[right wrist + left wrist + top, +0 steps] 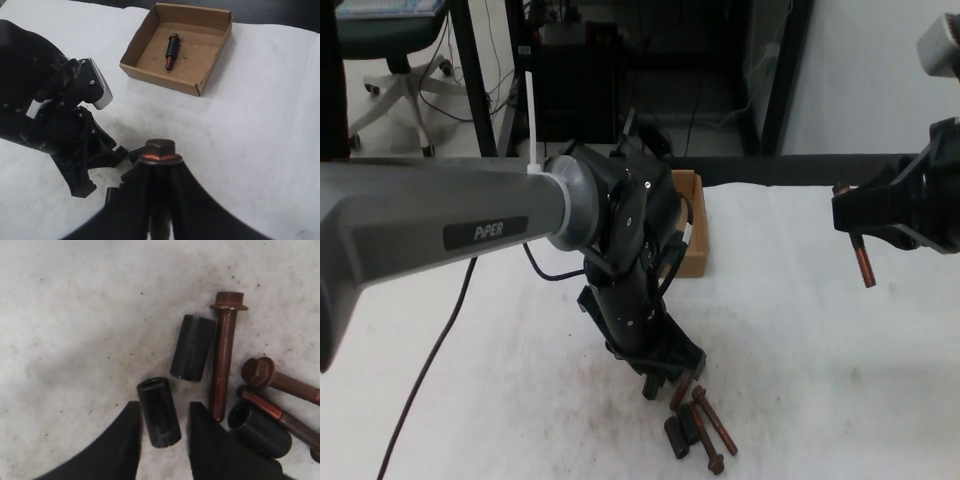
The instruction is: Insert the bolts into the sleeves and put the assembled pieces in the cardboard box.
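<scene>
My left gripper (165,409) is down at the white bench cover (75,315) with its fingers spread, one close on each side of a black sleeve (159,412) lying flat, beside three more sleeves (192,347) and some loose bolts (224,360). My right gripper (160,172) is up off the bench, clamped on a copper-coloured bolt (160,150) just under its head, shank hanging down. The cardboard box (202,27) sits beyond my left arm, with one assembled piece (171,50) lying in it
</scene>
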